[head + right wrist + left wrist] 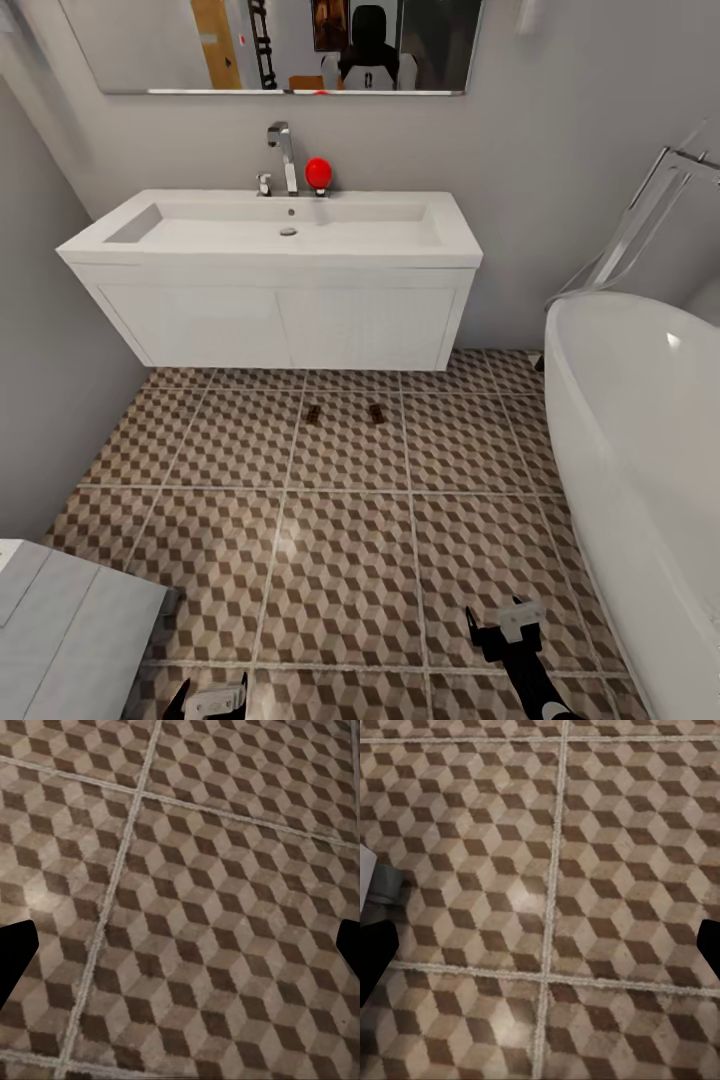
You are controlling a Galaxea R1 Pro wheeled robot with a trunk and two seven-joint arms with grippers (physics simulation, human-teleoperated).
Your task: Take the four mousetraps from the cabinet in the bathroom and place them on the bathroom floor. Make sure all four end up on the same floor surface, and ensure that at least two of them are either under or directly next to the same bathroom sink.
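Note:
Two small brown mousetraps (313, 413) (376, 411) lie side by side on the cube-patterned bathroom floor (340, 560), just in front of the white vanity under the bathroom sink (280, 228). Low in the head view, my left gripper (212, 697) and right gripper (500, 625) hover over the tiles, well short of the traps. In the left wrist view the left gripper (540, 952) is open, its dark fingertips (375, 956) wide apart over bare tile. The right gripper (180, 952) is open too, with nothing between its fingertips (15, 956). The cabinet is in view.
A white oval bathtub (640, 440) fills the right side, a chrome rack (650, 210) behind it. A grey wall closes the left. A pale grey box (70, 630) sits at the lower left. A red ball (318, 172) rests by the faucet (283, 150), under a mirror (280, 45).

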